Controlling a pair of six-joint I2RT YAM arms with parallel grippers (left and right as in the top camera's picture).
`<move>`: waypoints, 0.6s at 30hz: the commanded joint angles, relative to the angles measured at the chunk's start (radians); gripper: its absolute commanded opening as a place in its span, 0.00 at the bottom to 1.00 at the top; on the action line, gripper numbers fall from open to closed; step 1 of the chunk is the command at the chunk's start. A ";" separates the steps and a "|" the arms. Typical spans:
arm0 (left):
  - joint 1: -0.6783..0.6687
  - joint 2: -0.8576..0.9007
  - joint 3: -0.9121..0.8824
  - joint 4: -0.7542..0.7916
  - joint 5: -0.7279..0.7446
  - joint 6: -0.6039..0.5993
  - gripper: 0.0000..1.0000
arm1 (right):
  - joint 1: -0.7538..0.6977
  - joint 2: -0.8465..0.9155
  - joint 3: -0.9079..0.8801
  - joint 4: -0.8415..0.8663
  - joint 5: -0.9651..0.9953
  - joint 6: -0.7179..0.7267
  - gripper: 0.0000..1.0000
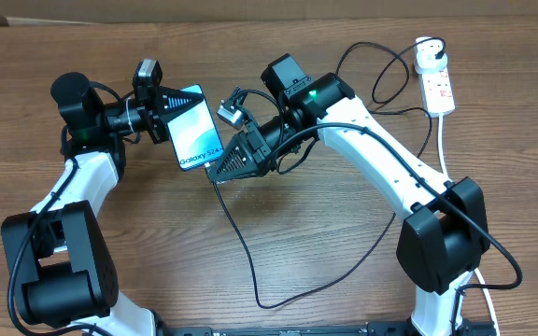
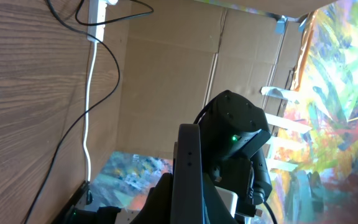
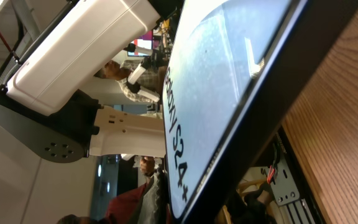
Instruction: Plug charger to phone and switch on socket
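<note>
The phone (image 1: 194, 129) hangs above the table (image 1: 334, 280), its long axis slanting, Galaxy end toward the right gripper (image 1: 222, 170), which pinches the charger (image 1: 241, 245) tip there. The left gripper (image 1: 168, 114), arm stretched level, clamps the phone's opposite end.

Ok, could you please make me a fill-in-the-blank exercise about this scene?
1. The tool gripping the phone belongs to the ___ arm.
2. The text on its screen reads ___ S24.
3. The power strip with red switches is ___ in colour.
4. The thin cable running to the right tool is ___ in colour.
Missing words: left; Galaxy; white; black.
</note>
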 commanded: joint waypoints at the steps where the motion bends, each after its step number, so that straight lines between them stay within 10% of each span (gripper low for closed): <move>1: -0.007 -0.003 0.025 0.008 0.033 -0.014 0.04 | 0.006 0.009 0.002 0.006 -0.005 0.004 0.04; 18: -0.007 -0.003 0.025 0.008 0.034 -0.013 0.04 | 0.016 0.009 0.002 0.014 0.024 0.022 0.04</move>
